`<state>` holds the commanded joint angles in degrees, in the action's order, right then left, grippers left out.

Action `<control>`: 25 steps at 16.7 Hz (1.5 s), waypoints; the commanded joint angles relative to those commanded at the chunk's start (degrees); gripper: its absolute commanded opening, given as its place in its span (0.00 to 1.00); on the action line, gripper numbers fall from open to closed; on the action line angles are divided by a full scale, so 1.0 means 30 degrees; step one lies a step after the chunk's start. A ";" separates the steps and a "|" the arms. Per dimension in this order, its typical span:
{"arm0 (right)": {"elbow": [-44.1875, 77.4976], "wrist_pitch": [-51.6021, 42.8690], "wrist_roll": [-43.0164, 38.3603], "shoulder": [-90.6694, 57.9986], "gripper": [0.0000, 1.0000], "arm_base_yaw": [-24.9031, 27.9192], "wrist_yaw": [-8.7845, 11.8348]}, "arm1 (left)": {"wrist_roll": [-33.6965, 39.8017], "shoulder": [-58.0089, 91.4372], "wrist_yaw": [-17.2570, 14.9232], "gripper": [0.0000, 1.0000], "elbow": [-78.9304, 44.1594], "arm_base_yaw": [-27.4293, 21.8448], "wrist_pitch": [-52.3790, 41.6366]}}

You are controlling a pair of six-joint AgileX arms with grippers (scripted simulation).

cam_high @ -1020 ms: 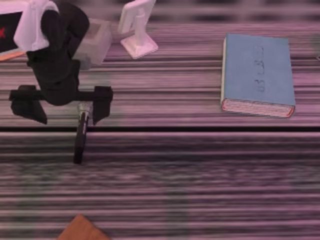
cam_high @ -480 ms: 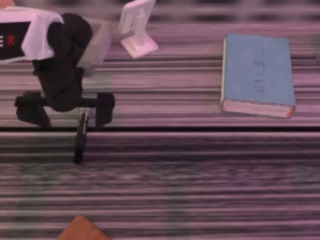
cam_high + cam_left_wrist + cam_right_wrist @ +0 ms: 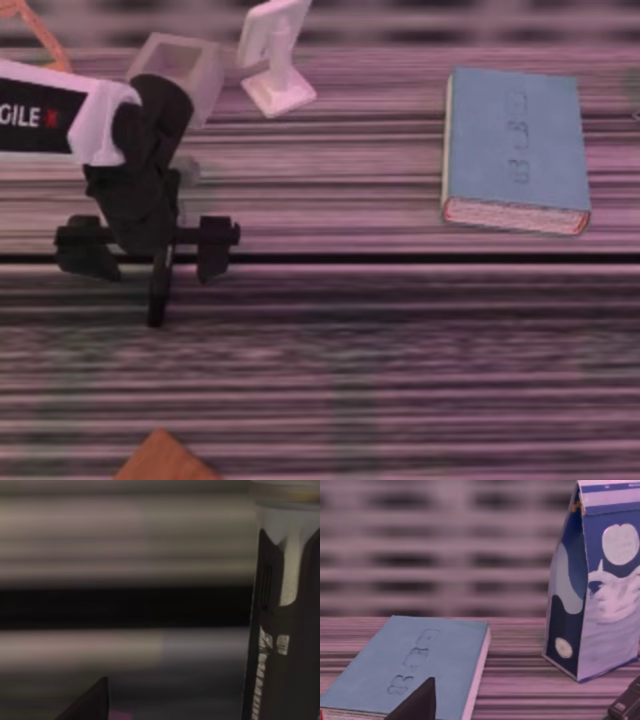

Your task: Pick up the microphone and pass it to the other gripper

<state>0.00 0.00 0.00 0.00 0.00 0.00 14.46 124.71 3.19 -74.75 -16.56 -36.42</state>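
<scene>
Over the striped bench (image 3: 400,380) near the top view's left, the left hand (image 3: 150,250) hangs fingers spread astride the microphone (image 3: 160,290) lying flat below it, so nothing is gripped, and lift and handover both remain ahead.

The left gripper (image 3: 148,248) hangs over the table's (image 3: 360,400) left half, its fingers spread wide to either side of the microphone (image 3: 158,292), which lies lengthwise between them, its handle running toward the near edge. Just behind the claw stands a clear square container (image 3: 180,68), partly under the arm's wrist. Behind it and to the right rises a white stand (image 3: 274,55). Far off to the claw's right lies a blue book (image 3: 516,148); in the right wrist view a blue-and-white carton (image 3: 597,580) stands upright just beyond it. Between claw and book the tabletop is open. A brown corner (image 3: 165,458) juts in at the near edge.
</scene>
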 joint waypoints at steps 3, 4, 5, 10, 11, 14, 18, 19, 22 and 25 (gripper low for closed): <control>0.0000 0.0000 0.0000 0.0000 1.00 0.0000 0.0000 | 0.0000 0.0000 0.0000 1.00 0.0000 0.0000 0.0000; 0.0000 0.0000 0.0000 0.0000 1.00 0.0000 0.0000 | 0.0000 0.0000 0.0000 0.92 0.0000 0.0000 0.0000; 0.0000 0.0000 0.0000 0.0000 1.00 0.0000 0.0000 | 0.0000 0.0000 0.0000 0.85 0.0000 0.0000 0.0000; 0.0000 0.0000 0.0000 0.0000 1.00 0.0000 0.0000 | 0.0000 0.0000 0.0000 0.47 0.0000 0.0000 0.0000; 0.0000 0.0000 0.0000 0.0000 1.00 0.0000 0.0000 | 0.0000 0.0000 0.0000 0.40 0.0000 0.0000 0.0000; 0.0000 0.0000 0.0000 0.0000 1.00 0.0000 0.0000 | 0.0000 0.0000 0.0000 0.17 0.0000 0.0000 0.0000; 0.0000 0.0000 0.0000 0.0000 1.00 0.0000 0.0000 | 0.0000 0.0000 0.0000 0.00 0.0000 0.0000 0.0000; 0.0000 0.0000 0.0000 0.0000 1.00 0.0000 0.0000 | 0.0000 0.0000 0.0000 0.00 0.0000 0.0000 0.0000; 0.0000 0.0000 0.0000 0.0000 1.00 0.0000 0.0000 | 0.0000 0.0000 0.0000 0.00 0.0000 0.0000 0.0000; 0.0000 0.0000 0.0000 0.0000 1.00 0.0000 0.0000 | 0.0225 -0.1028 -0.0449 0.00 -0.0465 -0.0139 -0.0290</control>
<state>0.00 0.00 0.00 0.00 0.00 0.00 15.13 121.62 1.84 -76.15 -16.98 -37.29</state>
